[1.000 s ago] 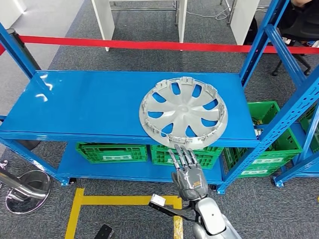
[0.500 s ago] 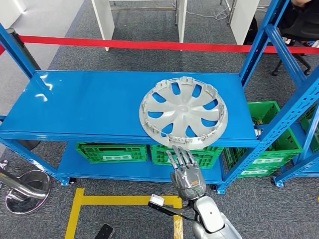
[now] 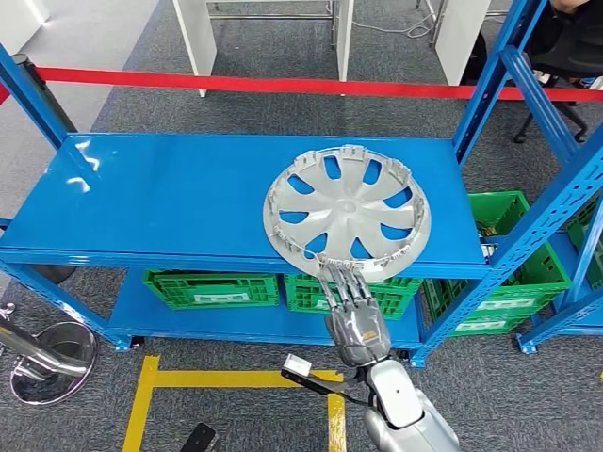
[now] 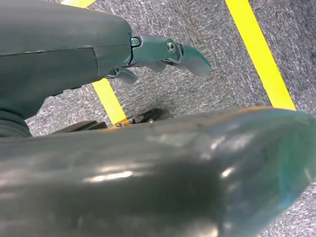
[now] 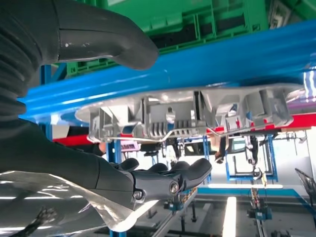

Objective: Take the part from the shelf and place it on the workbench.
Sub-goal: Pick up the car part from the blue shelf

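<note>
On the blue shelf [image 3: 178, 202], toward its 3 o'clock end, the silver wheel cover [image 3: 347, 213] is lying flat, its near rim slightly overhanging the shelf's front edge. At 6 o'clock from it, the right hand [image 3: 353, 315] is hovering with fingers [image 3: 343, 287] straight and spread, holding nothing, fingertips reaching just over the cover's near rim. In the right wrist view the thumb [image 5: 111, 42] and fingers [image 5: 168, 177] are sitting apart on either side of the cover's rim [image 5: 186, 116], not touching it. Green crates [image 3: 211, 287] are sitting on the lower shelf. The left hand [image 4: 111, 49] is hanging over yellow floor tape [image 4: 257, 54]; whether its fingers are closed I cannot tell.
</note>
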